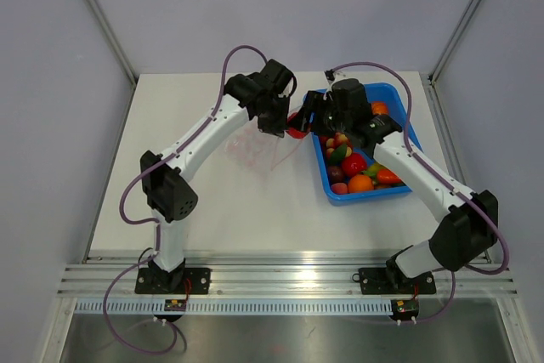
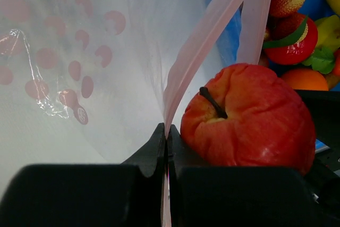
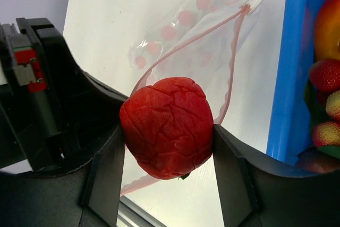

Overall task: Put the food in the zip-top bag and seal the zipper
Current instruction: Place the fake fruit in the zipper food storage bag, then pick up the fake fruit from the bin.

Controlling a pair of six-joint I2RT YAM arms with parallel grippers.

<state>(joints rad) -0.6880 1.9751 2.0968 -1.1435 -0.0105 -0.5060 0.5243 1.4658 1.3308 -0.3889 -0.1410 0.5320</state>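
- One red toy apple (image 2: 247, 118) is the piece of food in hand. It is held above the table at the bag's mouth, just left of the blue tray (image 3: 289, 78).
- Judged light, hard and smooth, so liable to slip; best pinched across its widest girth, as it is now.
- Its stem leans toward the zipper (image 2: 212, 41).
- Zip-top bag (image 3: 180, 30) hangs from the left gripper left of the apple. It is thin and floppy, and judged to collapse unless held by the stiffer rim.
- Its long axis runs roughly left to right, with the mouth gaping rightward.
- Left gripper (image 2: 166, 142) is pinched tight on one zipper lip.
- Right gripper (image 3: 167, 131) is spread to the apple's width and clamps it.
- Other food (image 1: 357, 172) sits in the tray.
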